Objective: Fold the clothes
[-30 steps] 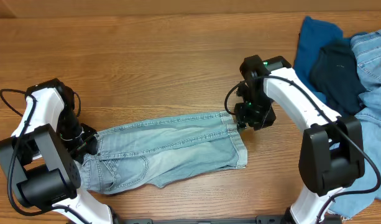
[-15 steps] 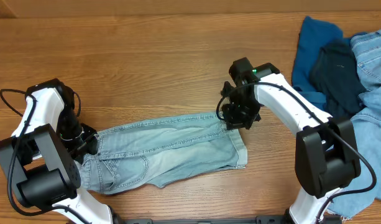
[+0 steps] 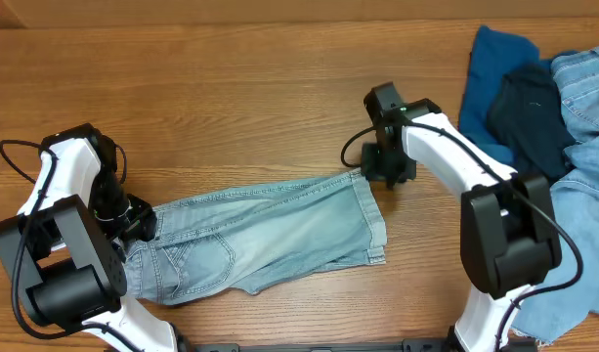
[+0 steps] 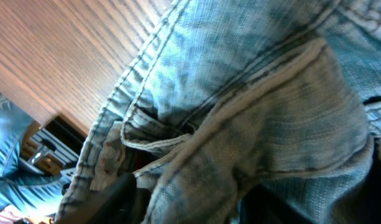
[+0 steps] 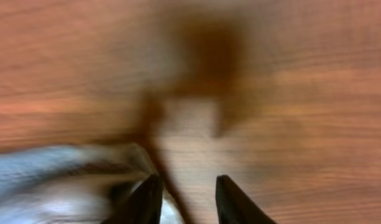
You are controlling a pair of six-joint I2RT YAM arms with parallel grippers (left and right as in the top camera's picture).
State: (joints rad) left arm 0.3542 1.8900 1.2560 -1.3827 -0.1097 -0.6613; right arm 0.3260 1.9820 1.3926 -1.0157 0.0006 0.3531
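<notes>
Lying left-right, jeans (image 3: 270,235); waistband at left claw (image 3: 143,223), hems right.

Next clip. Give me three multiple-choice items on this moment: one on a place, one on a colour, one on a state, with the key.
1. Where on the table does the pile of clothes lie?
A. at the left edge
B. on top of the jeans
C. at the right edge

2. What colour are the jeans spread out between the two arms?
A. black
B. pale blue
C. red

3. How do the fingers of the right gripper stand?
A. apart
B. clamped on a lifted trouser leg
C. out of every view

Key:
1 C: the overhead view shows the pile at the right edge, apart from the jeans.
2 B: the overhead and left wrist views both show light-wash denim.
3 A: the right wrist view, though blurred, shows bare wood between the two fingers.
</notes>
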